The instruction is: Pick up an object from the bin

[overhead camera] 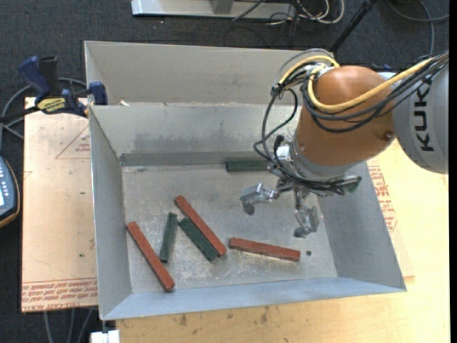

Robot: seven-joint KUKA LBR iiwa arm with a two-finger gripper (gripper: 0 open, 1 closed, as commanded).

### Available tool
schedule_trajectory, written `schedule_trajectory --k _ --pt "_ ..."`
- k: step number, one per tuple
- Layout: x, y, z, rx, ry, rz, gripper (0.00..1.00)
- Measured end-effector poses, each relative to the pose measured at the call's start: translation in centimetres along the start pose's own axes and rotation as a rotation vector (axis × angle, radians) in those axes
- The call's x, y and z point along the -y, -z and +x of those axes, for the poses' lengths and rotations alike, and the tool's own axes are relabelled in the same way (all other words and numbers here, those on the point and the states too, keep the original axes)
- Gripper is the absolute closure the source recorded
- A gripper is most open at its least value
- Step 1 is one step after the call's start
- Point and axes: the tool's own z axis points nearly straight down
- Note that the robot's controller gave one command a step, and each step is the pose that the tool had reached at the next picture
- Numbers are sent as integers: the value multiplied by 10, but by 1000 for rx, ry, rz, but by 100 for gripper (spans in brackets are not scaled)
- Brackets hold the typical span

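My gripper [278, 211] hangs over the right middle of the bin floor, open, its two fingers spread wide apart with nothing between them. One fingertip [249, 203] points left, the other [306, 224] sits lower right. Just below the gripper lies a flat red stick [263, 249], apart from both fingers. A dark green stick [246, 166] rests against the back wall, partly hidden behind the arm.
To the left lie a long red stick [201, 225] alongside a dark green stick [199, 239], another dark green stick [168, 237] and a red stick [150, 256] near the left wall. The arm's orange cover and cables loom above the right side.
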Motion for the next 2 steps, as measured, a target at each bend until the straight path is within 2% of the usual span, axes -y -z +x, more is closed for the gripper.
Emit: schedule_trajectory --k 1,2 --pt "-67 -133 -29 3 -12 0 0" --pt "-5 -29 -118 9 -198 8 0"
